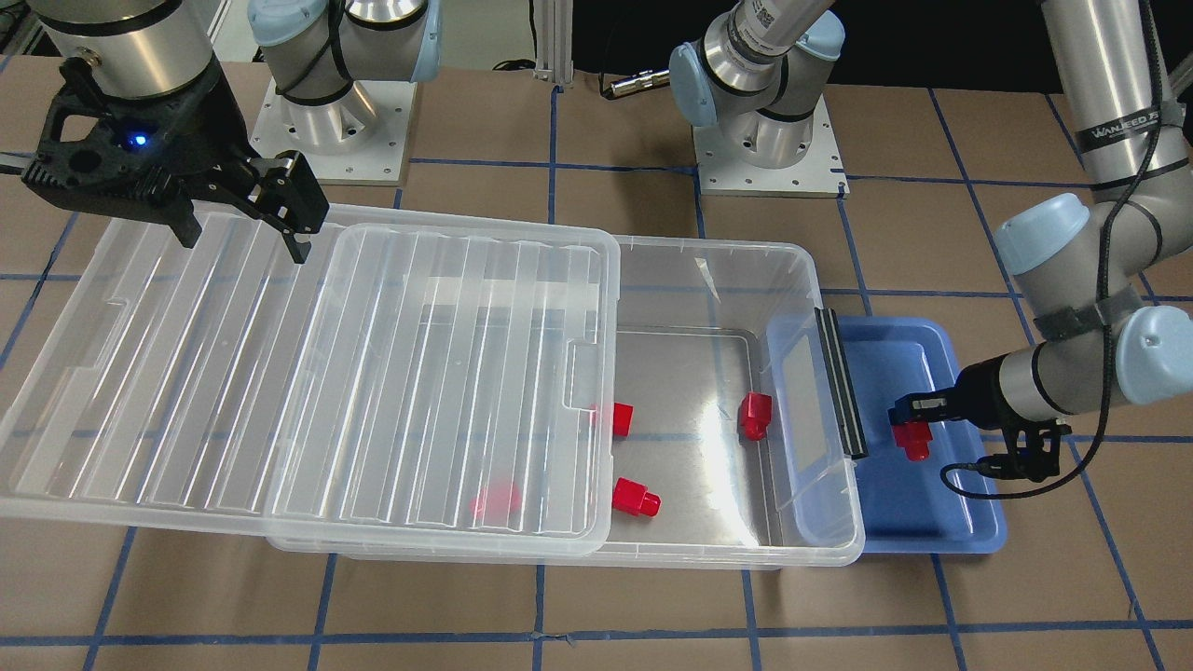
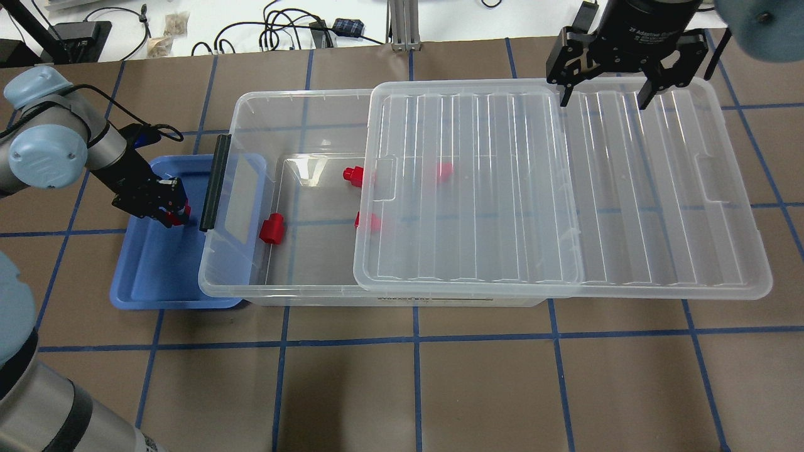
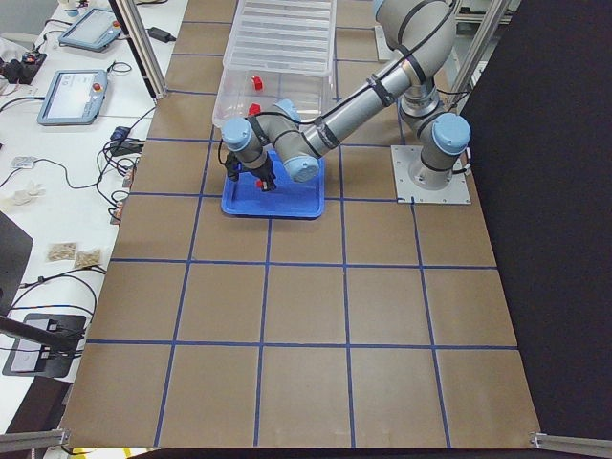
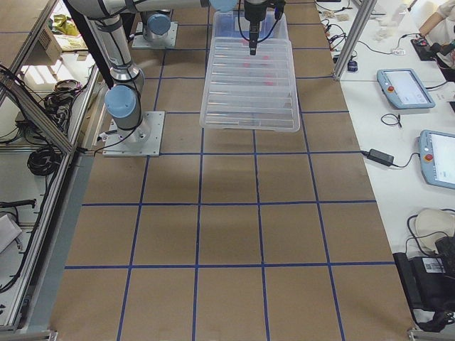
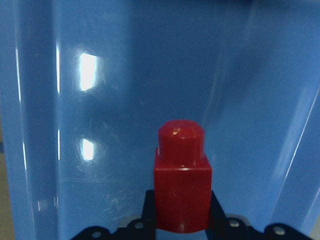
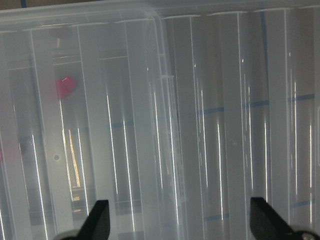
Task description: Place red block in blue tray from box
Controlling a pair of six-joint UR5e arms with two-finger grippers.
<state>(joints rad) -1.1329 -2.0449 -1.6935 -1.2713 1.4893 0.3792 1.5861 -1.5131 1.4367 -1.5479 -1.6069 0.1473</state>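
My left gripper (image 1: 911,431) (image 2: 171,211) is shut on a red block (image 1: 912,442) (image 5: 181,177) and holds it low over the blue tray (image 1: 932,522) (image 2: 154,282), stub end pointing away from the wrist. The clear box (image 1: 820,280) (image 2: 251,103) holds several more red blocks: one (image 1: 753,415) (image 2: 272,228) in the open part, one (image 1: 636,498) at the lid's edge, others blurred under the lid. The ribbed clear lid (image 1: 280,373) (image 2: 565,188) lies slid partway off the box. My right gripper (image 1: 244,224) (image 2: 600,97) is open and empty above the lid's far end.
The box's black latch strip (image 1: 841,382) (image 2: 212,183) stands between the box and the tray. Both arm bases (image 1: 769,140) are bolted at the back of the brown table with blue tape lines. Cables lie beyond the table's far edge (image 2: 282,31).
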